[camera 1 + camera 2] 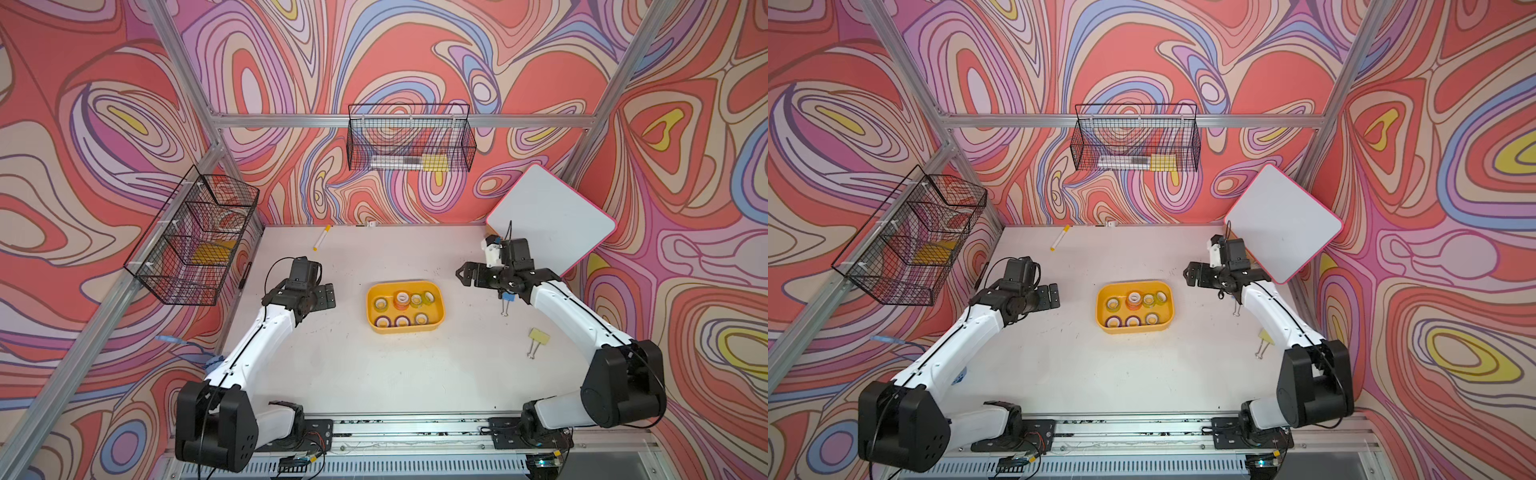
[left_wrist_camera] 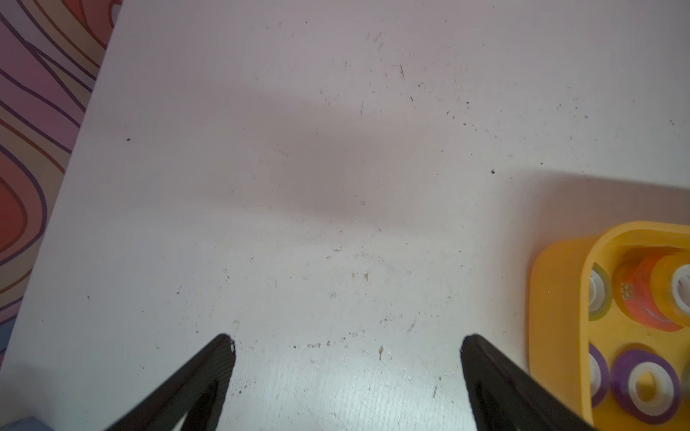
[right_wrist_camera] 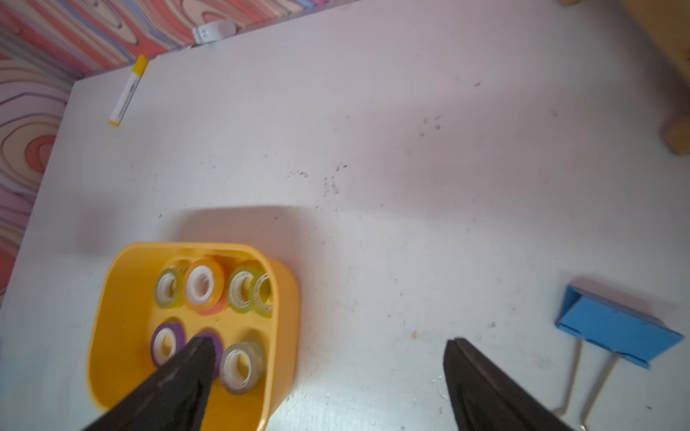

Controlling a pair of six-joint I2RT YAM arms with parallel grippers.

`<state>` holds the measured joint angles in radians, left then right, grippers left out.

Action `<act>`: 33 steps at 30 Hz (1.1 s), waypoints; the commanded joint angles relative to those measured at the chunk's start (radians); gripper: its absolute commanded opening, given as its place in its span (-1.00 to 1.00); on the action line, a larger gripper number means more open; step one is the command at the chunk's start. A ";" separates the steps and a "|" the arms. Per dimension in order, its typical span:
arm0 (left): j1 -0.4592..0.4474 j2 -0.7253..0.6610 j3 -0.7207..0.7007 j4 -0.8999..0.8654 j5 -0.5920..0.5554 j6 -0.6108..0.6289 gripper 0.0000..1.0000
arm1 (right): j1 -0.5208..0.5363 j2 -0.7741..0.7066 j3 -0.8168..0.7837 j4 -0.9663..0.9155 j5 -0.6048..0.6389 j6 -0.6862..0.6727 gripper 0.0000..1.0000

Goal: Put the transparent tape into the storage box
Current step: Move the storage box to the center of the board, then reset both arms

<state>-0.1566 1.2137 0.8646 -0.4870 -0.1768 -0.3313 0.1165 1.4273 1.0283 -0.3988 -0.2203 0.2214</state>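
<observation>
The storage box [image 1: 370, 309], a shallow yellow-orange tub, sits mid-table in both top views, rim [image 1: 1099, 309]. Several tape rolls lie inside: purple, orange, yellow-green, and a clear transparent tape [image 3: 242, 365] at the right end of the front row [image 1: 421, 319]. My left gripper [image 1: 330, 297] hovers left of the box, open and empty; in its wrist view [image 2: 347, 341] only bare table lies between the fingers, with the box wall [image 2: 552, 298] beside it. My right gripper [image 1: 461, 274] stands open and empty, right of and behind the box; in its wrist view [image 3: 328, 345] one finger overlaps the box [image 3: 119, 298].
A yellow-capped marker [image 1: 322, 237] lies near the back edge. A blue binder clip [image 3: 616, 328] and a yellow one [image 1: 539, 337] lie under the right arm. A pink-edged whiteboard [image 1: 548, 224] leans at back right. Wire baskets hang on the back wall [image 1: 411, 139] and left wall [image 1: 195, 237].
</observation>
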 commanded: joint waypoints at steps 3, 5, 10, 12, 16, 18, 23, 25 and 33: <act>0.005 -0.122 -0.204 0.364 -0.115 0.122 0.98 | -0.137 -0.097 -0.218 0.411 0.019 -0.054 0.96; 0.008 -0.130 -0.253 0.442 -0.145 0.146 0.99 | -0.195 -0.118 -0.301 0.527 0.021 -0.058 0.97; 0.041 -0.064 -0.323 0.615 -0.160 0.138 0.99 | -0.220 -0.103 -0.454 0.774 0.095 -0.150 0.96; 0.043 -0.020 -0.375 0.729 -0.157 0.150 0.99 | -0.225 -0.067 -0.487 0.856 0.096 -0.147 0.97; 0.043 0.090 -0.413 0.900 -0.128 0.190 0.99 | -0.225 0.022 -0.535 1.033 0.104 -0.132 0.96; 0.045 0.122 -0.413 0.945 -0.108 0.216 0.98 | -0.225 0.063 -0.560 1.116 0.111 -0.132 0.96; 0.050 0.152 -0.463 1.146 -0.068 0.310 0.98 | -0.225 0.143 -0.586 1.279 0.117 -0.119 0.97; 0.051 0.161 -0.469 1.184 -0.044 0.341 0.98 | -0.225 0.177 -0.581 1.301 0.112 -0.123 0.96; 0.061 0.345 -0.565 1.563 -0.044 0.366 0.98 | -0.225 0.209 -0.614 1.402 0.074 -0.139 0.96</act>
<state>-0.1028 1.5249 0.3222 0.8890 -0.2348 0.0048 -0.1043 1.6142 0.4419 0.9051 -0.1280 0.0940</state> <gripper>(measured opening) 0.992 0.982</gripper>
